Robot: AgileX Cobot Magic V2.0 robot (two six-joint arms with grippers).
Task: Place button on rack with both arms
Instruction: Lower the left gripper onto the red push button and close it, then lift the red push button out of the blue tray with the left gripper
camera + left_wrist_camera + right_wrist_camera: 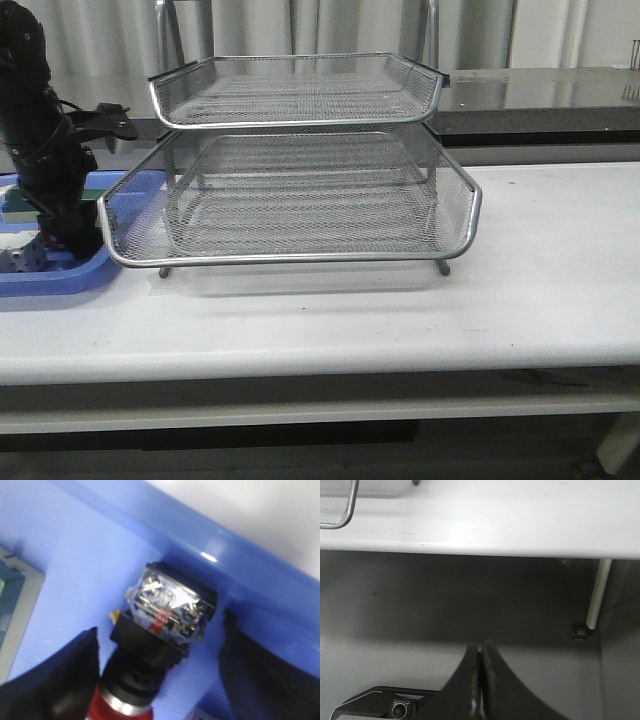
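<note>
Button (160, 630) lies between my left claw's (155, 680) two black fingers (55, 680), which stand spread on either side of it without touching, its clear-and-black rear block toward the blue tray's (100, 555) wall and its red head nearest my wrist. At the left edge of the front view my left arm (45, 150) reaches steeply down into that tray (60, 275), just beside the rack (300, 180) that fills the middle of the frame on the white table (540, 280). My right claw (480, 680) hangs below the table edge over the grey floor (420, 605), its fingers pressed together on nothing.
</note>
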